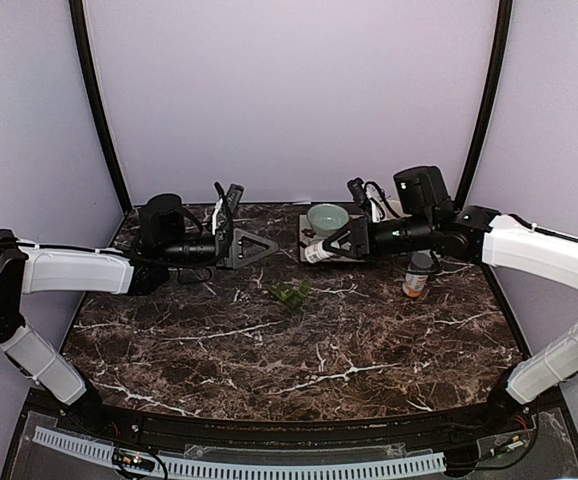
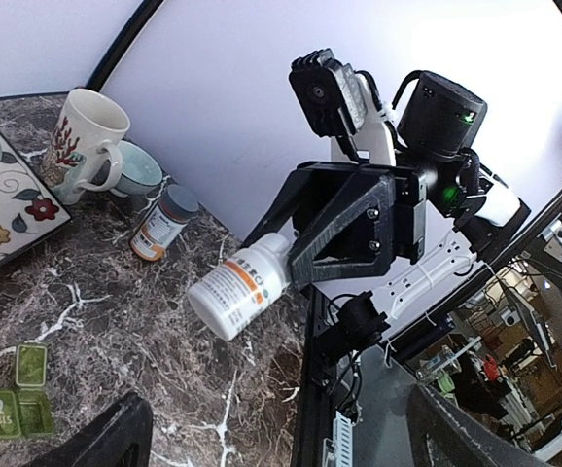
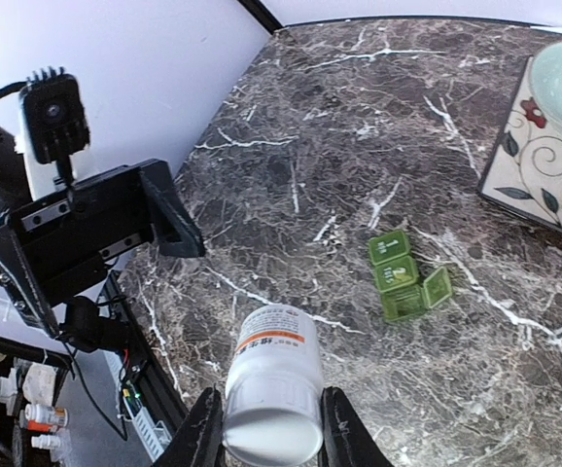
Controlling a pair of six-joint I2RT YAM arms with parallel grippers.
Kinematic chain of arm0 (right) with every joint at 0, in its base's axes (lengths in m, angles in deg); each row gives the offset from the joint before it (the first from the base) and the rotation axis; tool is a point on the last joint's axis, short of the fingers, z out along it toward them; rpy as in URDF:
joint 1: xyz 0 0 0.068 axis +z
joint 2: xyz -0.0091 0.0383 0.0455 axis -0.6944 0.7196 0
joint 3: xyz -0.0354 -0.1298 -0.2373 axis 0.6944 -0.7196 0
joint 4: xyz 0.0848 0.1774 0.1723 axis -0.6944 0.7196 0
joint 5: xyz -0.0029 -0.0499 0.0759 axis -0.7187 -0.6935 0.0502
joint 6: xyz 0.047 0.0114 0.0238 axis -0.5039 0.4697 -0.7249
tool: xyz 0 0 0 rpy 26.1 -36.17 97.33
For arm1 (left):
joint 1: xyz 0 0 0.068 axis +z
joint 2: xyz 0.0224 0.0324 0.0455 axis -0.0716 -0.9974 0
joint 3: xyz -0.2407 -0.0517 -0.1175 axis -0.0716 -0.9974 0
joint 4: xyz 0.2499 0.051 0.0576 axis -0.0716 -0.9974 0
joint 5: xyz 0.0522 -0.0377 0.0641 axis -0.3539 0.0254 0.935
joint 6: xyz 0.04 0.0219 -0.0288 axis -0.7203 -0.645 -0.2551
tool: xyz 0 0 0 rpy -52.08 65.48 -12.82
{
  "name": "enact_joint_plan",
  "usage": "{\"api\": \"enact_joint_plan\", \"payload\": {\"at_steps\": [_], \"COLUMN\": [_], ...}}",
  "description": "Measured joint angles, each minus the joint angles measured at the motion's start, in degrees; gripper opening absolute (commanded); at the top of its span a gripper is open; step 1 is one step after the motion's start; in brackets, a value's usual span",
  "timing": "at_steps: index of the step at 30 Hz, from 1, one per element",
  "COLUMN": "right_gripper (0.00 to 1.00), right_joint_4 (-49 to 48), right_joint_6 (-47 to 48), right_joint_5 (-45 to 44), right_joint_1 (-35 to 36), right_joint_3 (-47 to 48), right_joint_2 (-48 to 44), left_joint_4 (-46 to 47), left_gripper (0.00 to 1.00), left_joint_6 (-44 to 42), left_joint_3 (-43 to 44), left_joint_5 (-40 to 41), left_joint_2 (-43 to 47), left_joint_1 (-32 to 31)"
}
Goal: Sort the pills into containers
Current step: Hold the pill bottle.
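Right gripper (image 3: 273, 428) pinching a white bottle (image 3: 273, 389); pills too small to make out.
Left gripper (image 1: 259, 246) spread, holding nothing. The green pill box (image 3: 405, 277) lies mid-table, one lid up, contents unreadable; amber bottle (image 1: 416, 280) at its 3 o'clock, bowl (image 1: 327, 217) at 1 o'clock. The white bottle's cap end is visible.

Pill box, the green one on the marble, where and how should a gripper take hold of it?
From straight above, pinching the pill box across its narrow width at the two closed compartments. It lies flat and low on the table, so a side approach would likely fail, and the end compartment's lid is open.
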Motion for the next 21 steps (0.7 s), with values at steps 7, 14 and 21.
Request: {"api": "enact_joint_plan", "payload": {"at_steps": [7, 14, 21], "right_gripper": [0.04, 0.03, 0.03], "right_joint_4": [-5.4, -10.1, -12.6], "right_joint_6": [-2.3, -5.3, -7.2], "right_joint_5": [4.5, 8.3, 11.2], "right_joint_1": [1.4, 1.6, 2.2], "right_joint_3": [0.0, 0.0, 1.1], "right_joint_2": [0.3, 1.2, 3.7], "left_joint_4": [0.9, 2.7, 3.6], "left_gripper": [0.93, 0.91, 0.85], "left_joint_6": [1.9, 3.7, 4.5], "left_joint_3": [1.3, 3.0, 4.2], "left_joint_5": [-3.0, -5.6, -7.4], "left_joint_2": [-1.1, -4.1, -5.1], "left_joint_1": [0.0, 0.0, 0.0]}}
